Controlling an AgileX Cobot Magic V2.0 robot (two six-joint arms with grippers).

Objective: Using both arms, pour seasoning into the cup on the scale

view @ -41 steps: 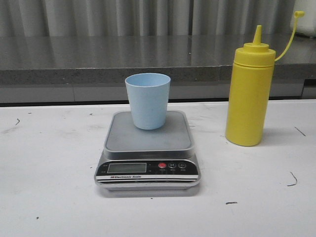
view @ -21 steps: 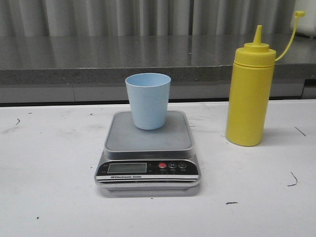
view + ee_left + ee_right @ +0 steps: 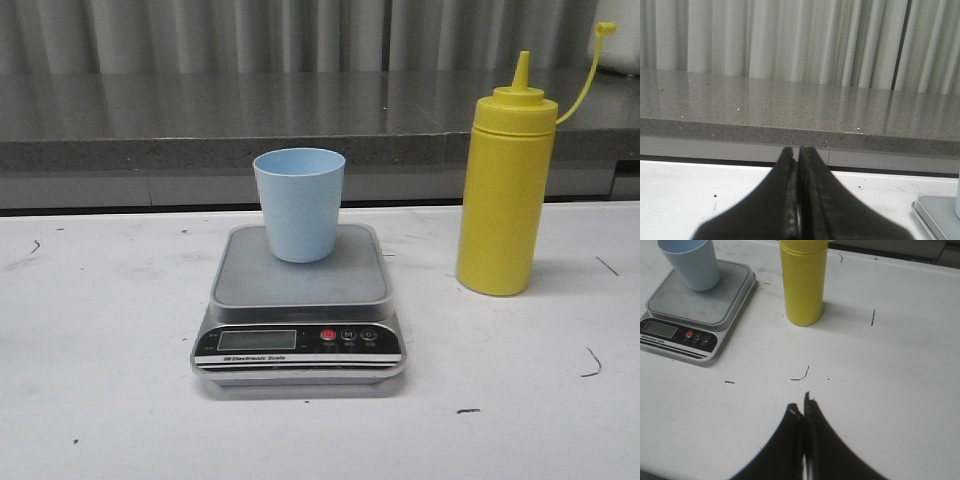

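The pale blue cup [image 3: 299, 203] stands upright on the back of the scale's steel platform [image 3: 300, 275]. The yellow seasoning bottle [image 3: 506, 190] stands upright on the table to the right of the scale, its cap strap hanging open. Neither gripper shows in the front view. My left gripper [image 3: 798, 152] is shut and empty, well above the table left of the scale, whose corner [image 3: 935, 210] shows at the edge. My right gripper [image 3: 801, 405] is shut and empty, above the table nearer than the bottle [image 3: 803, 282], the cup [image 3: 692, 262] and the scale [image 3: 695, 305].
A grey stone ledge [image 3: 200, 120] runs along the back of the white table [image 3: 100, 330], with pale curtains behind it. Small dark marks [image 3: 801, 374] dot the tabletop.
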